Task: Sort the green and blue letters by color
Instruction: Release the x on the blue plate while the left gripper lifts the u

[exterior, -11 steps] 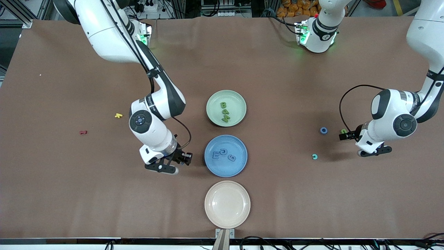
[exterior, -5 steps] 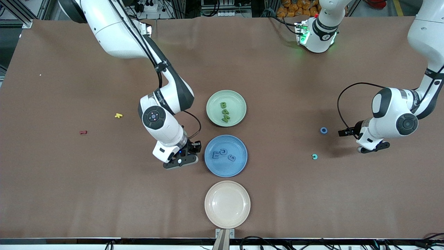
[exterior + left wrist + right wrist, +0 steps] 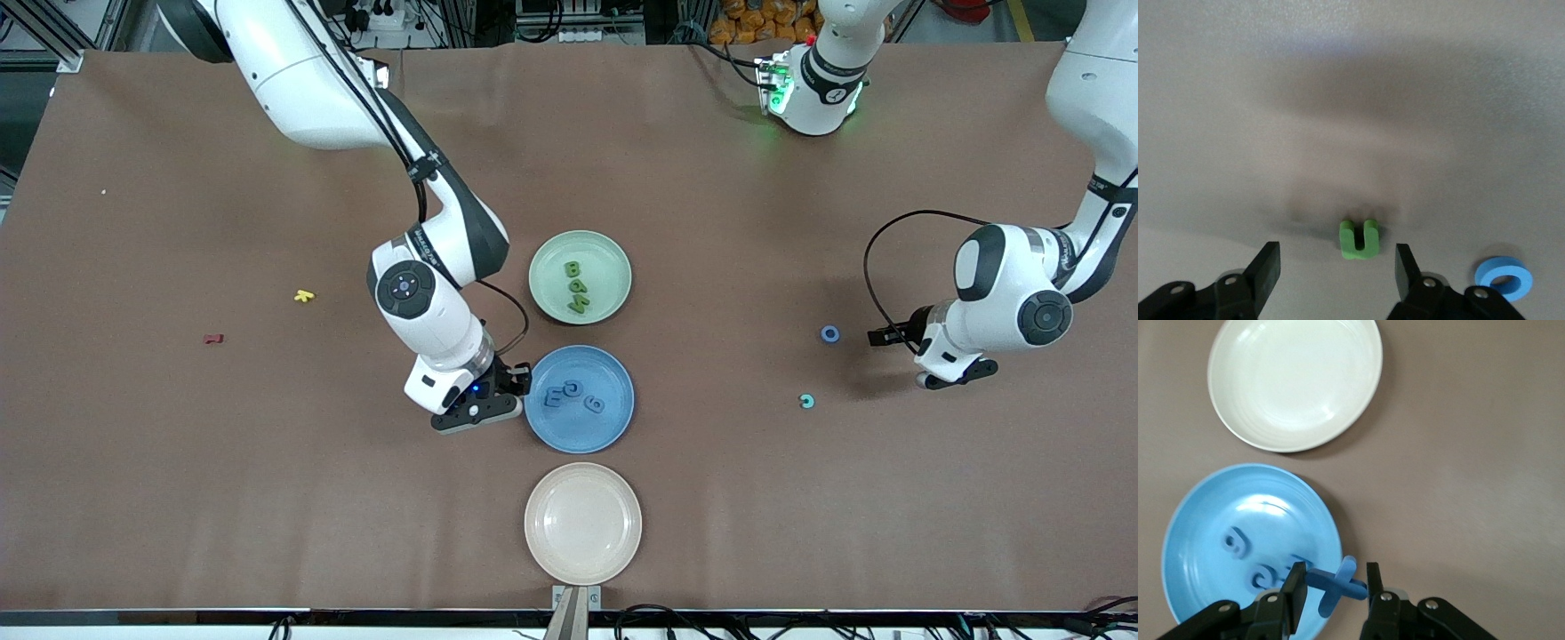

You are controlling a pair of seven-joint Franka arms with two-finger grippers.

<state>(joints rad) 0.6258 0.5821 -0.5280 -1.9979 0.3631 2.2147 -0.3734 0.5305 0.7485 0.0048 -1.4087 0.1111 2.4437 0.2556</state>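
**Blue letter held at the blue plate's rim**

On the table [image 3: 178, 498], the blue plate [image 3: 613, 427] is the landmark. The green plate [image 3: 613, 267] lies farther from the front camera, the cream plate [image 3: 582, 523] nearer. The right pincer [image 3: 1333, 585] pinches a blue letter [image 3: 1335, 585] over the blue plate's rim. Well toward the left arm's end, the left pincer [image 3: 1337, 263] stands spread around a green letter [image 3: 1359, 239], beside a blue ring [image 3: 1503, 278].
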